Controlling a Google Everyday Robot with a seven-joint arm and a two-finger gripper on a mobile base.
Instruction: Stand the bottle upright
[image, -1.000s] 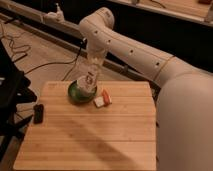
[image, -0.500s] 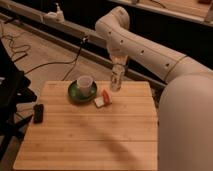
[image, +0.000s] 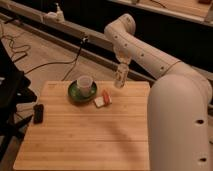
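The slim pale thing is my gripper. It hangs nearly upright well above the far edge of the wooden table (image: 85, 140). It is shut and holds no bottle, at the end of the white arm that reaches in from the right. Its tip is well clear of the tabletop. It is to the right of the white cup (image: 84, 82).
The white cup stands on a green plate (image: 74, 94) near the table's far edge, a little left of centre. A small red and white object (image: 102, 99) lies beside the plate. A black flat object (image: 38, 113) lies near the left edge. The robot's white body (image: 180, 125) fills the right side.
The arm has swung right, from over the cup and green plate to the far edge of the table right of them.
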